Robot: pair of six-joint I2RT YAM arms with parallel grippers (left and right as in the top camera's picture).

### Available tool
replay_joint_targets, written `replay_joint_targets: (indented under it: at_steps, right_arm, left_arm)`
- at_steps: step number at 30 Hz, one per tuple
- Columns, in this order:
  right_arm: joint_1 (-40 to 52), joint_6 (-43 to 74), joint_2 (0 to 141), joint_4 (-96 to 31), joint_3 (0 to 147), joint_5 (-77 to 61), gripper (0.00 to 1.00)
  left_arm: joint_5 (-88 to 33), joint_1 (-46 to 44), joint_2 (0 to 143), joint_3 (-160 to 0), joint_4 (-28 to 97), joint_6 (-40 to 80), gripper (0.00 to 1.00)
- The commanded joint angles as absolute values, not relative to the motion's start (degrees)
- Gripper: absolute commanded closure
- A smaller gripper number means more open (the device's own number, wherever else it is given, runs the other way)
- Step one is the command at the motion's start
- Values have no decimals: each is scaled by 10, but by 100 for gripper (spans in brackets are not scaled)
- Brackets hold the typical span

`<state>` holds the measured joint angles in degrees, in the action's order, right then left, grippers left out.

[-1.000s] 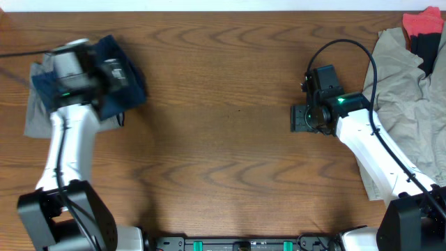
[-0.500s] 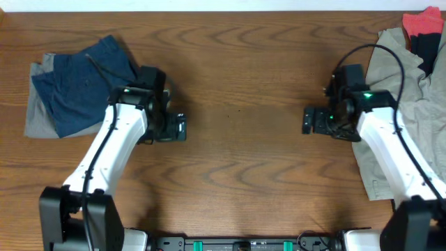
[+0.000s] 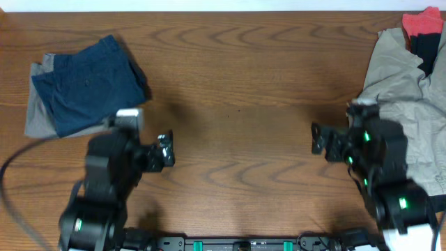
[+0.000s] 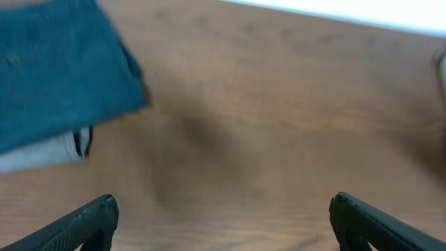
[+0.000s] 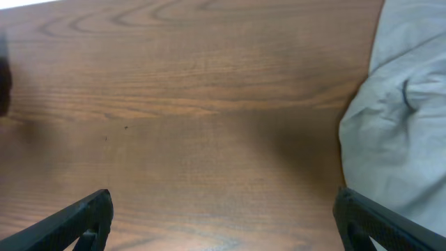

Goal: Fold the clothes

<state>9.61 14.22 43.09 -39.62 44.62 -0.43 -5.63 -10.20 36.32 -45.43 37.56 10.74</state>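
Folded navy-blue shorts [image 3: 87, 84] lie at the table's back left on top of folded grey shorts [image 3: 36, 111]; both show in the left wrist view, the navy [image 4: 59, 66] over the grey [image 4: 42, 152]. A beige garment [image 3: 408, 118] lies crumpled at the right, also in the right wrist view [image 5: 404, 118]. Red [image 3: 421, 24] and black [image 3: 426, 49] pieces lie at the back right corner. My left gripper [image 3: 166, 150] is open and empty, below and right of the navy shorts. My right gripper [image 3: 319, 138] is open and empty, just left of the beige garment.
The wooden table [image 3: 237, 90] stretches between the two piles. Both arms' bases sit at the front edge. A white wall edge runs along the table's back.
Both arms have pulled back toward the front edge. The left gripper has left the folded navy shorts on the pile; the right gripper drew away from the centre.
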Motion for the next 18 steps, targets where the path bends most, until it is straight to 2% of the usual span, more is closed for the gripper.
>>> replay_joint_targets:
  at_steps: [1, 7, 18]
  right_arm:
    - [101, 135, 372, -409, 417, 6, 1]
    - [101, 135, 329, -489, 415, 6, 1]
    - [101, 134, 329, -585, 415, 6, 1]
  left_arm:
    - [-51, -103, 301, -439, 375, 115, 2]
    - [-52, -103, 234, -439, 376, 115, 2]
    - [-52, -103, 234, -439, 376, 115, 2]
